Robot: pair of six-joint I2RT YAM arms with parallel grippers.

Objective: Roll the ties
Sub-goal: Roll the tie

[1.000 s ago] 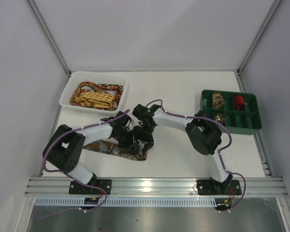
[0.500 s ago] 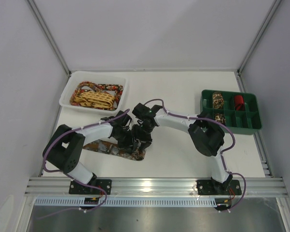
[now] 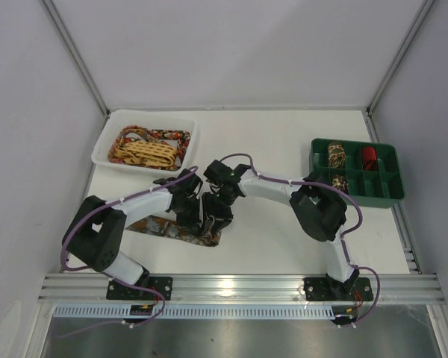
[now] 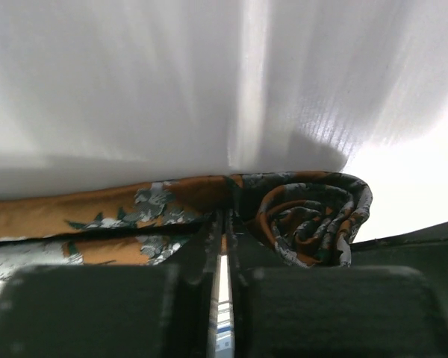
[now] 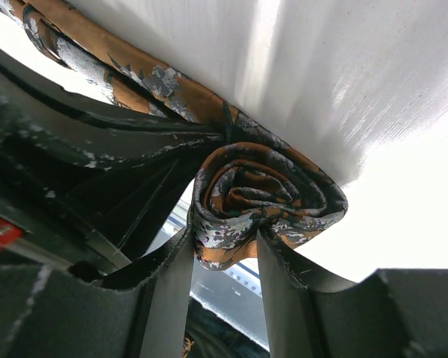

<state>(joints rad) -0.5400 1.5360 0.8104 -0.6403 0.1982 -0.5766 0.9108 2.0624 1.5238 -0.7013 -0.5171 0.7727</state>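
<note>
A dark brown and orange mottled tie (image 3: 158, 226) lies on the table in front of the left arm, with its right end rolled into a coil (image 5: 265, 200). My right gripper (image 5: 224, 253) is shut on the coil's lower edge, a finger (image 5: 168, 294) on each side. My left gripper (image 4: 224, 218) is shut but for a hair-thin slit. Its tips rest against the flat strip (image 4: 97, 212), just left of the coil (image 4: 313, 216). In the top view both grippers (image 3: 207, 218) meet over the tie's rolled end, which they partly hide. More ties (image 3: 143, 151), yellow lattice and red-floral, lie in the white tray (image 3: 103, 149).
A green divided organizer (image 3: 393, 198) stands at the right. It holds two mottled coils (image 3: 337, 155) and a red one (image 3: 368, 156). The white tray sits at the back left. Enclosure walls stand close on the left, right and back.
Both grippers have shifted a little to the left along the tie with the coil, and the flat part of the tie looks shorter. The right jaws have narrowed slightly on the coil.
</note>
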